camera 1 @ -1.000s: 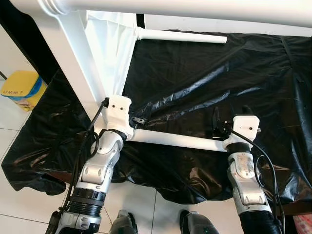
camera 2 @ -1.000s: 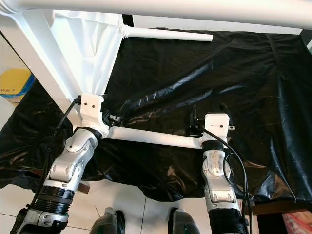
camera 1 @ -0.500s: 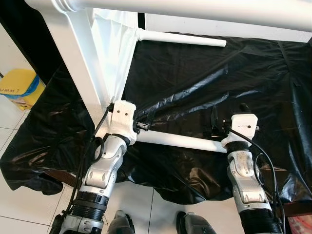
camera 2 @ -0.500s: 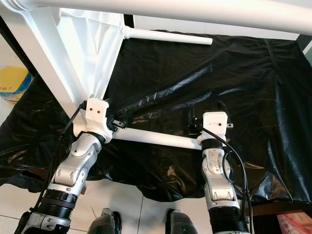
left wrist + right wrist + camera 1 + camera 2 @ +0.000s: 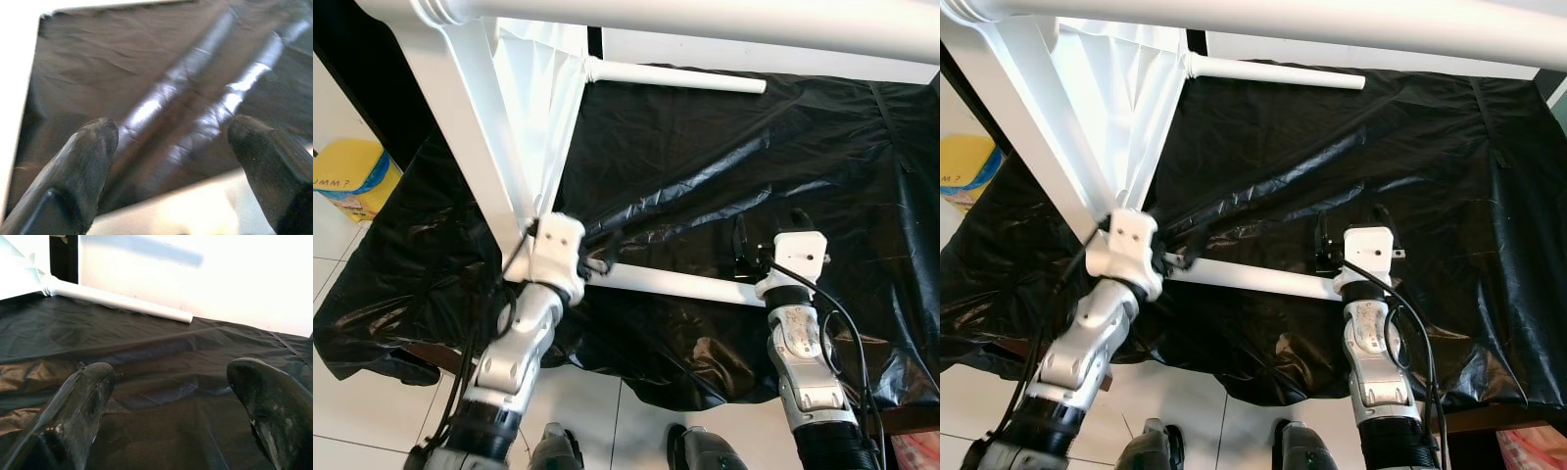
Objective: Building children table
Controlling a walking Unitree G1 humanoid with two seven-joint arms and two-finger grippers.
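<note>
A white table frame stands over a black plastic sheet [image 5: 724,166]. Its thick white beam [image 5: 484,147] slopes down to my left gripper [image 5: 599,257], and a long rail [image 5: 705,20] crosses the top. A white round leg [image 5: 675,284] lies along the sheet's near side between my two wrists. The left gripper is open at that leg's left end, its fingers [image 5: 85,161] wide apart over the sheet. My right gripper [image 5: 744,257] is open at the leg's right end, with only sheet between its fingers [image 5: 83,401]. A second white leg [image 5: 675,75] lies at the far edge.
The white panel [image 5: 543,98] at the left is the table top's ribbed plastic underside. A yellow container [image 5: 352,181] sits on the tiled floor to the left. The sheet droops over the near edge above my feet [image 5: 558,452]. A white wall [image 5: 205,279] stands behind.
My left arm has shifted slightly right and down by the leg's left end and is blurred now. The right arm has barely moved.
</note>
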